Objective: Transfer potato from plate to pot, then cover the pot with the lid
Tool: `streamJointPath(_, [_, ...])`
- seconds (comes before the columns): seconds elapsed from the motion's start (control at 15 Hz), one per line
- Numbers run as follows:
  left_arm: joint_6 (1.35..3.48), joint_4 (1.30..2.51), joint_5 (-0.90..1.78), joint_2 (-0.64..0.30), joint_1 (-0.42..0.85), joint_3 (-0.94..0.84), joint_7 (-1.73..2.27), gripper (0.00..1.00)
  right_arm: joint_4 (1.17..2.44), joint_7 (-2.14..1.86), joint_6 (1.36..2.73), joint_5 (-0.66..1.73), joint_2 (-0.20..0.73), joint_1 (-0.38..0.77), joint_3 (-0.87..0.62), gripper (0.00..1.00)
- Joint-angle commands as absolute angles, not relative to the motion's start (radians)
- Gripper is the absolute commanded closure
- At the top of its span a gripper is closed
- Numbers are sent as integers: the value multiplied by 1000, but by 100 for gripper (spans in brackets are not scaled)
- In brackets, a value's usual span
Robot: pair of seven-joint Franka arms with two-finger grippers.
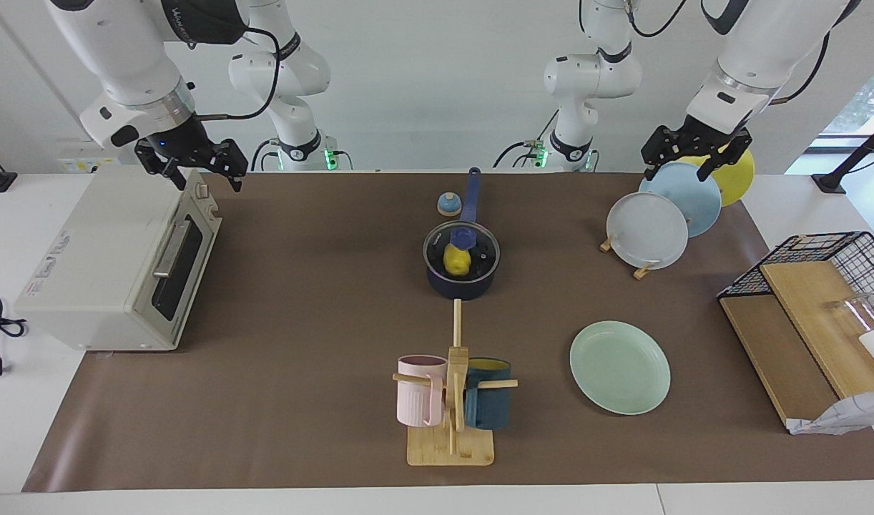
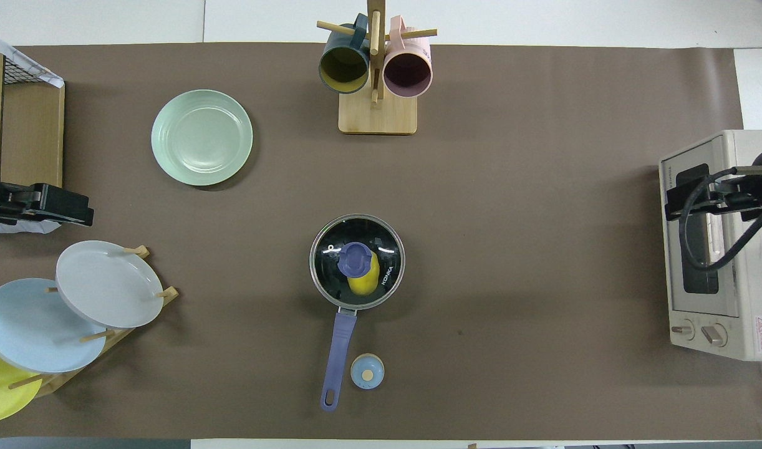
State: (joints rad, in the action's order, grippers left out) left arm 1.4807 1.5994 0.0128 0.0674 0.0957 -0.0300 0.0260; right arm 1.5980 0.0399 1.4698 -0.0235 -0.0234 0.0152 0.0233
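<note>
The dark navy pot (image 1: 461, 284) stands mid-table with its long handle (image 1: 471, 193) pointing toward the robots. The clear glass lid (image 1: 480, 247) with its blue knob (image 1: 462, 236) sits on the pot. The yellow potato (image 1: 455, 262) lies inside and shows through the glass, as in the overhead view (image 2: 365, 280). The mint-green plate (image 1: 619, 367) lies bare, farther from the robots, toward the left arm's end. My left gripper (image 1: 676, 174) is open, raised over the plate rack. My right gripper (image 1: 208, 182) is open, raised over the toaster oven.
A small blue-topped bell (image 1: 448, 204) sits beside the pot handle. A mug tree (image 1: 451, 400) holds a pink and a teal mug. A rack holds a grey-white plate (image 1: 646, 230), a light blue one and a yellow one. A toaster oven (image 1: 115, 265) and a wire basket with boards (image 1: 816, 300) stand at the table's ends.
</note>
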Motion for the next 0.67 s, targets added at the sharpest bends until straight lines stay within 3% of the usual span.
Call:
streamJointPath(0.0, [1477, 1606, 9, 78, 86, -35, 18, 0, 1614, -2, 1485, -25, -38, -9, 23, 0])
streamJointPath(0.6, [1477, 1605, 8, 78, 86, -35, 20, 0, 1618, -3, 1483, -21, -40, -11, 12, 0])
